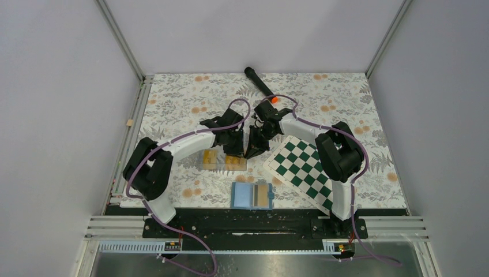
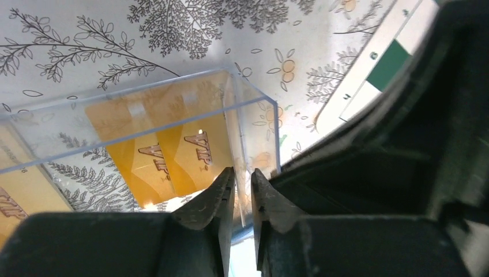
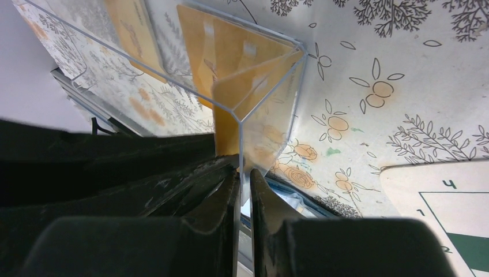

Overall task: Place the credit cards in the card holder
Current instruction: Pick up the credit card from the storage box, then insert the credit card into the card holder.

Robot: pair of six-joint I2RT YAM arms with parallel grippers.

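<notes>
The credit cards (image 2: 167, 156) are orange-yellow, printed "VIP", and all but one lie inside a clear plastic tray (image 2: 144, 109). Two overlap at the tray's right end and another shows at its left end. The tray sits on the floral-patterned table (image 1: 346, 98), left of centre and a little nearer the near edge than the far one.

The card holder (image 1: 252, 196) lies unfolded and flat, apart from the tray on its near side, close to the table's near edge and between the two arm bases. Its left half is blue and its right half shows tan pockets.

Both arms reach inward to the tray's right end. The left gripper (image 2: 242, 176) has its fingers almost together, with the tray's thin clear end wall running down into the narrow gap between them. The right gripper (image 3: 244, 173) is closed on an upright card by the tray's corner, its body pressed against the left one. Only the right gripper holds a card.

A green-and-white chessboard (image 1: 303, 167) lies just right of the grippers, turned at an angle, reaching toward the table's near right corner. A black rod-shaped object (image 1: 258, 82) lies near the middle of the far edge, with a small orange piece (image 1: 275, 99) at its near end.
</notes>
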